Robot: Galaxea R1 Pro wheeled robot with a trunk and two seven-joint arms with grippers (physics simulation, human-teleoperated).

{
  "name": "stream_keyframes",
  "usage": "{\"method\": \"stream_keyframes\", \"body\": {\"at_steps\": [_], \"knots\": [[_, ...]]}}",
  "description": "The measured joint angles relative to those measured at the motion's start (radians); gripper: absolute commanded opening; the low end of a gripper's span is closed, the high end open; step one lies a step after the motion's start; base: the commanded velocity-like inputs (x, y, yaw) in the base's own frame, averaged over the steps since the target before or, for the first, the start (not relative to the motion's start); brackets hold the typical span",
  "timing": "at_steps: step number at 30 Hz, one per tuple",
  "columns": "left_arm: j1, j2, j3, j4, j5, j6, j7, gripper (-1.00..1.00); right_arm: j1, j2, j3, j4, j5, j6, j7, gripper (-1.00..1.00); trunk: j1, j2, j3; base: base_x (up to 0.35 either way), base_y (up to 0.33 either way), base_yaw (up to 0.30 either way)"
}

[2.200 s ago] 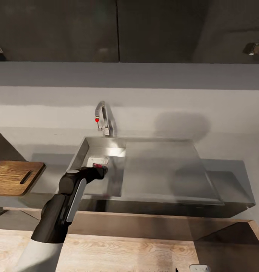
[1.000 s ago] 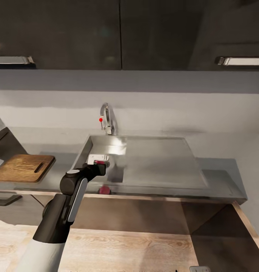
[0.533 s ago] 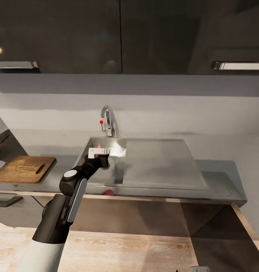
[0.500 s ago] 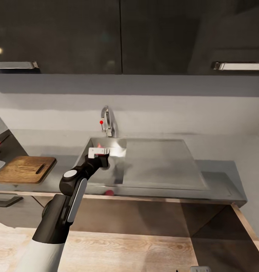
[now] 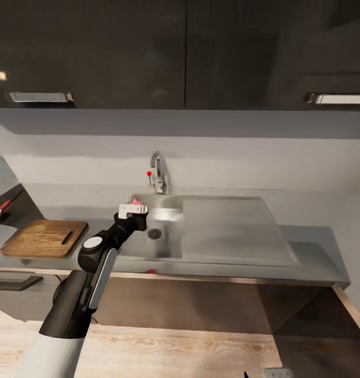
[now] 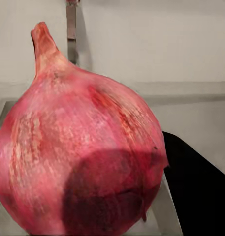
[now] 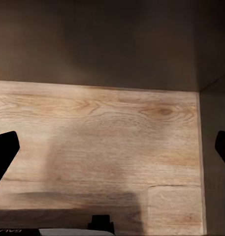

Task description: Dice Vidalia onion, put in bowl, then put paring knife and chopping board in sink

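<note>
1. The left tool point(image 5: 133, 209) is clenched on the Vidalia onion point(image 6: 78, 152), held above the sink point(image 5: 237, 236)
2. Carry it level toward the chopping board point(image 5: 43, 239), beside the sink on the desk point(image 5: 316, 262)
3. The right tool point(image 7: 112, 147) is spread, idle

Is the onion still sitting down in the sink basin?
No, the Vidalia onion is held in the left gripper, lifted above the sink, whose bare drain shows.
</note>
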Motion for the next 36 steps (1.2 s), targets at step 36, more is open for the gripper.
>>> {"method": "stream_keyframes", "body": {"at_steps": [36], "knots": [[0.004,0.001,-0.007,0.006,0.001,0.006,0.002,-1.00,0.000,-0.001,-0.002,0.000,0.000,-0.002,0.001,1.00,0.000,0.000,0.025,0.000,0.307,0.000]]}}
